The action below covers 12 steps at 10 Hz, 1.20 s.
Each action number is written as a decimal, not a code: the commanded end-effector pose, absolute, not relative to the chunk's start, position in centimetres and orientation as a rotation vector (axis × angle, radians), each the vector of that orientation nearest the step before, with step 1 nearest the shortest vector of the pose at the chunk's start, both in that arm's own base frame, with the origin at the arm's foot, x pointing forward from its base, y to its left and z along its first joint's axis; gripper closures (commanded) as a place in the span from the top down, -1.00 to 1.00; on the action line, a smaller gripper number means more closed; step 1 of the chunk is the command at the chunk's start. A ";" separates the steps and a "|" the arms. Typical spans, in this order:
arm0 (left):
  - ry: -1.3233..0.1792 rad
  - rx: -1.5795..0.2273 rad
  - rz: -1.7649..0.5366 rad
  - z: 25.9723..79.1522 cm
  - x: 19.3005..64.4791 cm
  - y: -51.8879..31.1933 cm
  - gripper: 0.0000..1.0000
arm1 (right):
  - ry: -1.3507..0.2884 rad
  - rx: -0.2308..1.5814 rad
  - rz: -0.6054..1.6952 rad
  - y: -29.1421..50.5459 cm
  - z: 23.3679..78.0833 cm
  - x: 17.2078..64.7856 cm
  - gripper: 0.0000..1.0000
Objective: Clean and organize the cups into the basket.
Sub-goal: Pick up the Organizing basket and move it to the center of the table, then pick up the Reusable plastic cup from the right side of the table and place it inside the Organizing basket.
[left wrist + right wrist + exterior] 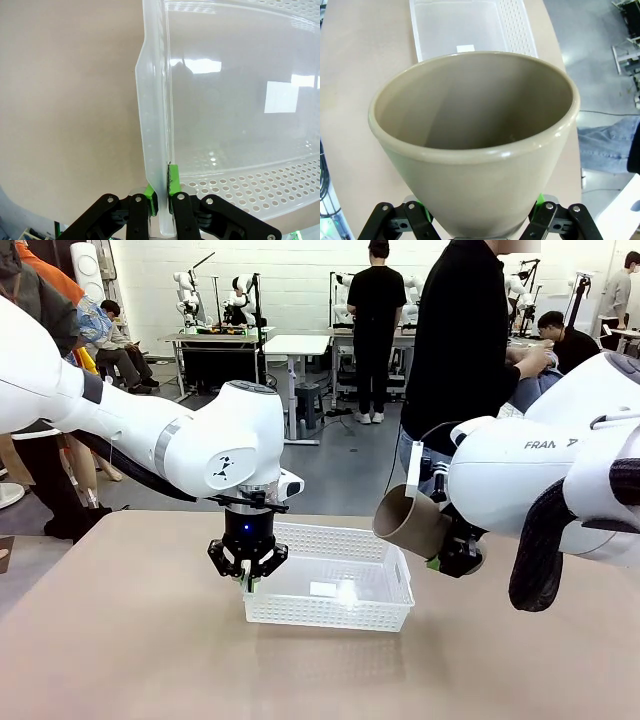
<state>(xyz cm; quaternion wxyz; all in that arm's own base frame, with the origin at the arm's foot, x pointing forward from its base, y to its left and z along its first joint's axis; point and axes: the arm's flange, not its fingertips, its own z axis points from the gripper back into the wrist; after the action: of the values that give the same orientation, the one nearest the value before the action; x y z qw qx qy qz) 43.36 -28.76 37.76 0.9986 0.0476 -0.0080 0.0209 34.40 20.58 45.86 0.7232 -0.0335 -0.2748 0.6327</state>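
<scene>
Left gripper (247, 578) clenches the near-left wall of the low white perforated plastic basket (340, 612); right gripper (443, 546) grasps a tilted tan-brown glossy tumbler (408, 520), seemingly just beyond the basket's right end.

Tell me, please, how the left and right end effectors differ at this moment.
The left end effector is pinched thin on the wall of the basket at its near-left corner, while the right end effector stands wide around a tan cup. The left points straight down, low over the table. The right is raised beside the basket, with the cup tilted. Both are gripping something.
</scene>
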 end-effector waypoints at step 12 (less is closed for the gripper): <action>-0.017 0.091 0.044 37.9 43.4 -28.8 -1.00 | -0.168 -0.031 1.661 31.8 44.9 40.8 0.63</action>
<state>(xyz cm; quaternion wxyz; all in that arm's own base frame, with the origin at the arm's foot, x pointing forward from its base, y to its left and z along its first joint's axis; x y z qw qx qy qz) 43.37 -28.76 37.76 0.9986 0.0476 -0.0079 0.0209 41.51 32.12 45.50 0.6525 -0.0196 -0.0494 0.7559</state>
